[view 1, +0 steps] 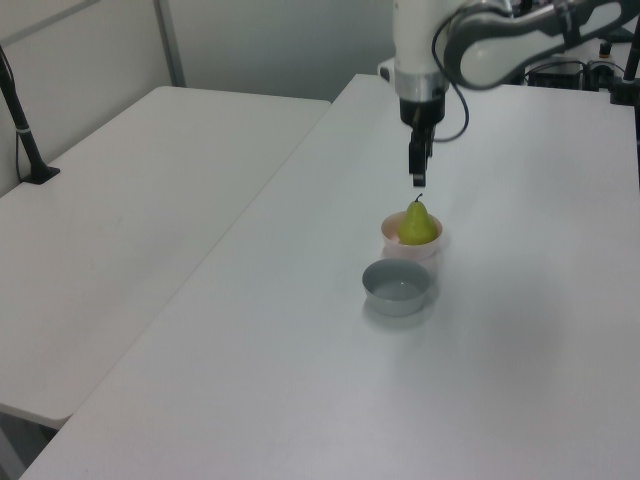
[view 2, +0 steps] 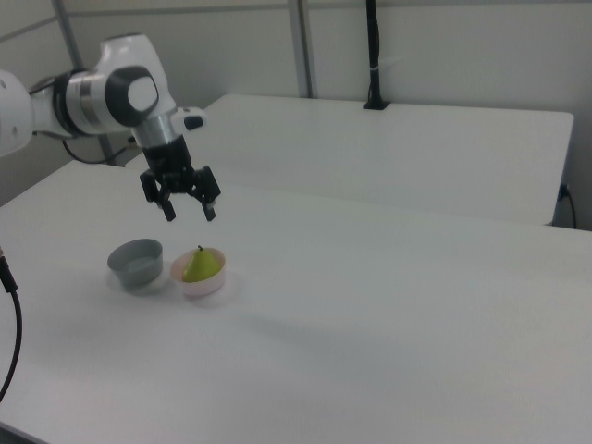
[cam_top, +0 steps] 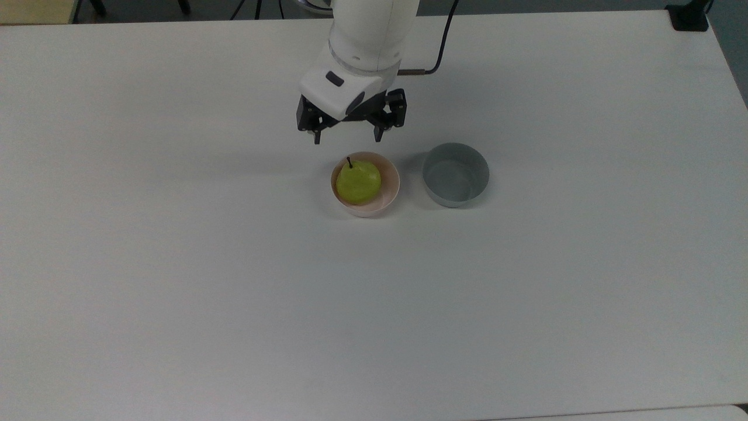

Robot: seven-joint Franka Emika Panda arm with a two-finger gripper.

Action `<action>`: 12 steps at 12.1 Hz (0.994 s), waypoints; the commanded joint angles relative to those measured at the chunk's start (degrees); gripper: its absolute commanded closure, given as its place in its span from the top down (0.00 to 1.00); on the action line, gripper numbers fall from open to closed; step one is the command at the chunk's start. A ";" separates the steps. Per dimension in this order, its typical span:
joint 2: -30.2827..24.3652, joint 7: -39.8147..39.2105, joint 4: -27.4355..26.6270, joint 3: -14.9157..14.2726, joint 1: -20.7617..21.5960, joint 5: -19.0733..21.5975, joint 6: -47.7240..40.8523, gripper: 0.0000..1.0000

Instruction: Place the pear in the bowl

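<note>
We see a yellow-green pear [cam_top: 358, 182] sitting upright, stem up, inside a small pale pink bowl [cam_top: 390, 196] on a white table [cam_top: 234, 292]. The robot's gripper [cam_top: 346, 139] hangs in the air above the bowl, clear of the fruit, its two dark fingers [view 2: 169, 213] spread apart and holding nothing. Just beside the pink bowl, on the top view's right, stands a grey bowl [cam_top: 455, 174], not touching it.

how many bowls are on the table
2. The pink bowl holds the pear, below the open pincer in the top view. The grey bowl sits apart, on the top view's right.
</note>
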 commanded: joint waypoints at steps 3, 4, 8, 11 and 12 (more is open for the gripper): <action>-6.90 -1.48 4.40 -1.69 -4.27 2.67 -9.77 1.00; -8.13 -5.15 4.40 -2.74 -5.06 4.86 -10.92 1.00; -12.01 -7.65 4.49 -9.08 -4.19 10.50 -14.08 1.00; -12.01 -5.28 4.58 -9.16 -2.97 10.07 -14.44 1.00; -12.01 -5.36 4.67 -10.12 -2.44 10.06 -14.44 1.00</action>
